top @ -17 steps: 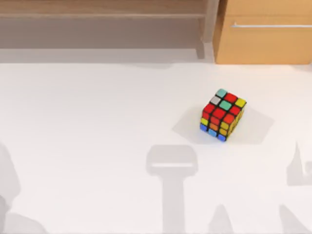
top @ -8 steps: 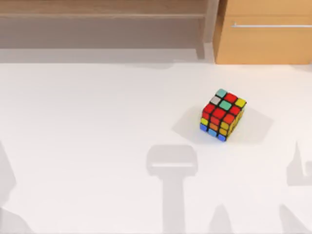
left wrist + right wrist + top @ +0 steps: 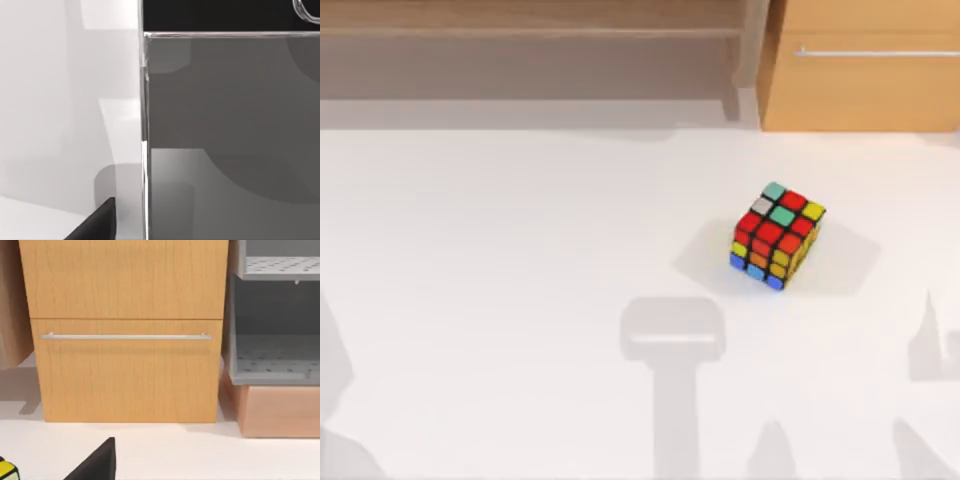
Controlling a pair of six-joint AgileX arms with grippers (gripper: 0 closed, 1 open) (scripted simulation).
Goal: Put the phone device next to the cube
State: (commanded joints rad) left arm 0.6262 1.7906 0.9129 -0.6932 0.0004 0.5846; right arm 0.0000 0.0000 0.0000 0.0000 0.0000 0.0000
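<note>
Left pincer [image 3: 92,222] dark tip at frame edge; right pincer [image 3: 95,462] likewise, perhaps parked.

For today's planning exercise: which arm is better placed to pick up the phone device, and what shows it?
Probably left. The left wrist view looks straight onto the phone device at close range; the right wrist view faces a wooden cabinet.

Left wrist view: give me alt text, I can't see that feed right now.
The phone seen close up: dark grey glossy screen, silver rim, and a black end band with part of a round button. A white surface lies beside it, and a dark gripper finger juts in at one edge.
</note>
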